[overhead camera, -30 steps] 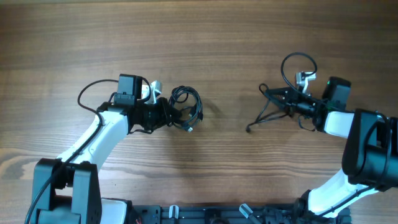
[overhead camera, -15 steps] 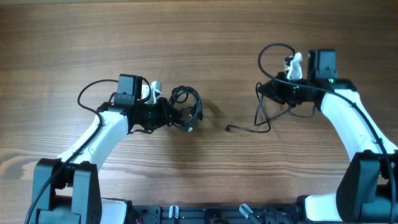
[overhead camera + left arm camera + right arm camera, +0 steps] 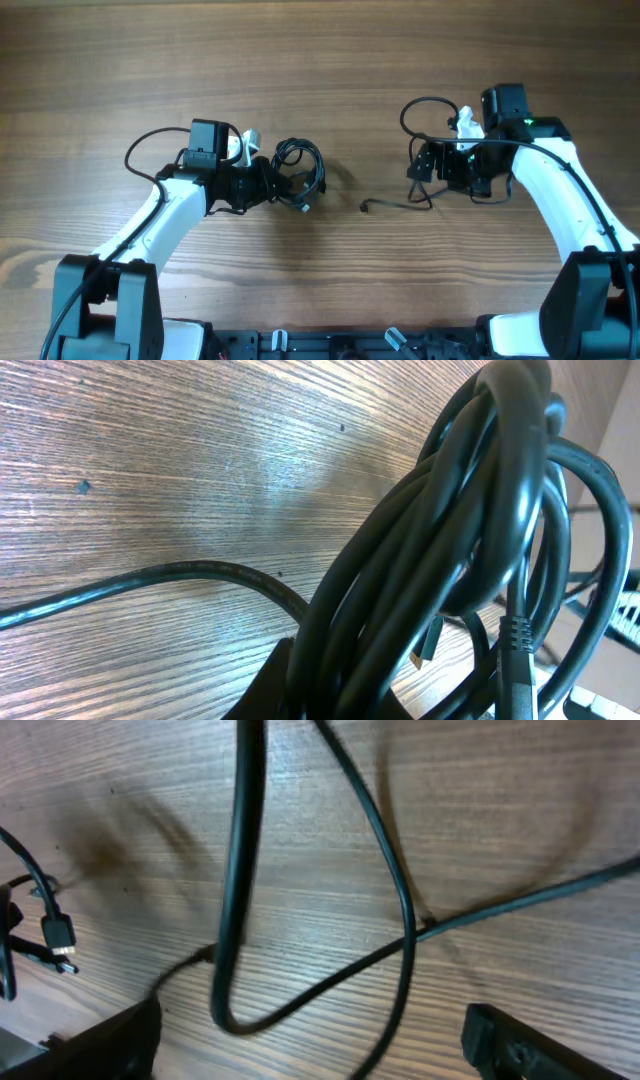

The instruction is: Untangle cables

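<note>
The cables lie in two parts. A coiled black bundle sits left of centre, with my left gripper shut on its near side. In the left wrist view the bundle fills the right half of the frame, clamped at the dark fingers, and a small plug hangs inside it. A loose black cable lies on the wood right of centre. My right gripper stands open just over its right end. In the right wrist view the cable's strands cross on the table between the widely spread fingertips, apart from both.
The wooden table runs across the whole view. A thicker black arm wire loops above each wrist: left wire, right wire. A small plug end shows at the left edge of the right wrist view.
My right arm swung toward the near side of the table with the loose cable, then its gripper opened and let the cable drop onto the table. The left gripper and bundle have not moved.
</note>
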Controlling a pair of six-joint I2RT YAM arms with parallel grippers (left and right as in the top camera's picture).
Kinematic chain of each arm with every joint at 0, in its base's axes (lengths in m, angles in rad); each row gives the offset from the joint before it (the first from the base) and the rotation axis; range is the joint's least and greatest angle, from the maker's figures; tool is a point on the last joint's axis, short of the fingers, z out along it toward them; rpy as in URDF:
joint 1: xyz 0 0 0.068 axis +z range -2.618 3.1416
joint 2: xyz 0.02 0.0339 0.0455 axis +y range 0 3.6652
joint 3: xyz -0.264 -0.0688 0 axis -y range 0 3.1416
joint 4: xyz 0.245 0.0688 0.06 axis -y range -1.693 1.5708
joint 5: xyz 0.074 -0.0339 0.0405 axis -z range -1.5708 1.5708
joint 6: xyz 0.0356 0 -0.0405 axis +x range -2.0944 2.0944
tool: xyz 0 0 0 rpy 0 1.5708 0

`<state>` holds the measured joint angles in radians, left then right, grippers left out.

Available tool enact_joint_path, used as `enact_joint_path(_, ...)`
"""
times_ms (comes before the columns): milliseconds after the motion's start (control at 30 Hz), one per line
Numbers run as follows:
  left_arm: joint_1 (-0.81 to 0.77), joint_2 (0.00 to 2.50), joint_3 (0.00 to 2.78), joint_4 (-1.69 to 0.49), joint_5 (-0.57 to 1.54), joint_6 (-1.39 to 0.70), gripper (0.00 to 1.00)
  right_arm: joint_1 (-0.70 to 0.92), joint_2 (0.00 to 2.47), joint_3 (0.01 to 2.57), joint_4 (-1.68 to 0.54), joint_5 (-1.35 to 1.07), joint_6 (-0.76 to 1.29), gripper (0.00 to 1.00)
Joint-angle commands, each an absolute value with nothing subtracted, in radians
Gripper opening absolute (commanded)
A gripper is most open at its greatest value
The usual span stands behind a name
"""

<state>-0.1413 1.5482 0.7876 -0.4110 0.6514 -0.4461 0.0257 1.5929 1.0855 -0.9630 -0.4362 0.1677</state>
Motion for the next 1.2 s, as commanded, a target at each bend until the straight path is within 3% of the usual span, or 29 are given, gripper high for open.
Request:
enact_joint_path(0, -0.139, 1.554, 0.783, -0.411, 0.654, -0.426, 0.04, 0.03, 1.58, 1.071, -1.014, -0.453, 0.28, 1.0)
enact_joint_path(100, -0.139, 1.554, 0.783, -0.411, 0.654, -0.426, 0.04, 0.032, 1.58, 1.071, -1.07, -0.453, 0.5, 1.0)
enact_joint_path(233, -0.139, 1.554, 0.783, -0.411, 0.654, -0.426, 0.05, 0.071, 1.58, 1.072, -1.01, -0.519, 0.271, 1.0)
enact_joint_path(367, -0.139, 1.554, 0.783, -0.411, 0.654, -0.426, 0.06, 0.07, 1.58, 1.153, -1.127, -0.247, 0.334, 1.0)
enact_joint_path(500, -0.139, 1.554, 0.783, -0.411, 0.654, -0.426, 0.06, 0.07, 1.58, 1.377, -1.235, -0.191, 0.321, 1.0)
enact_joint_path(600, -0.139, 1.554, 0.783, -0.411, 0.653, -0.426, 0.06, 0.07, 1.58, 1.393, -1.277, -0.175, 0.316, 1.0)
enact_joint_path(800, -0.139, 1.554, 0.783, -0.403, 0.653, -0.425, 0.06, 0.114, 1.58, 1.285, -1.21, -0.445, 0.397, 1.0)
enact_joint_path(967, -0.139, 1.554, 0.783, -0.406, 0.653, -0.422, 0.1, 0.241, 1.58, 1.211, -1.084, -0.174, 0.162, 0.99)
enact_joint_path(1167, -0.139, 1.554, 0.783, -0.406, 0.653, -0.422, 0.11, 0.246, 1.58, 1.207, -1.027, -0.174, 0.017, 0.98)
